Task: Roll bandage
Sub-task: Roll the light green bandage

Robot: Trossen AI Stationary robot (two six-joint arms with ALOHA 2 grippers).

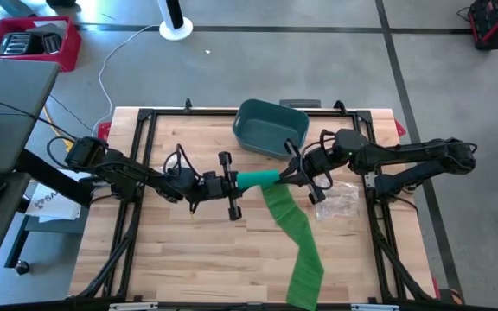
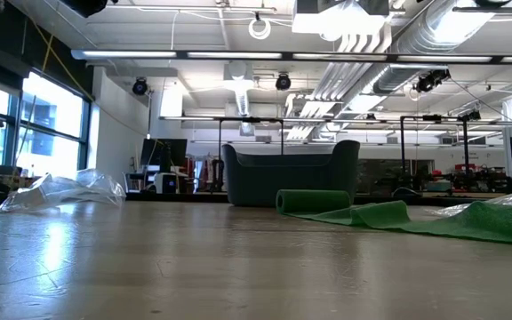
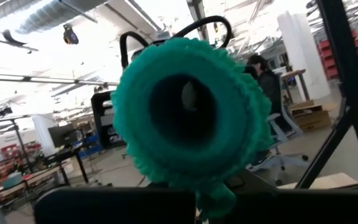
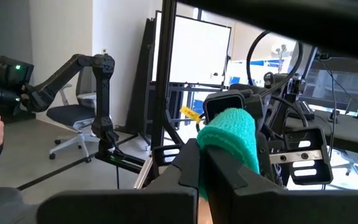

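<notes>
— Where's there room on the bench [image 1: 188,259]?

— The near left stretch of wood is open; a claw could sweep there freely.

— And the middle?

— Blocked. Both arms meet there, left claw [image 1: 239,180] and right claw [image 1: 285,175] shut on opposite ends of a fuzzy teal tube, forming a bar across the bench.

— Behind that?

— The teal bin [image 1: 271,128] stands at the far edge, just beyond the tube.

— The right side?

— The bandage's loose green tail [image 1: 296,246] runs to the near edge, and a crumpled clear plastic bag [image 1: 340,200] lies beside it.
</notes>
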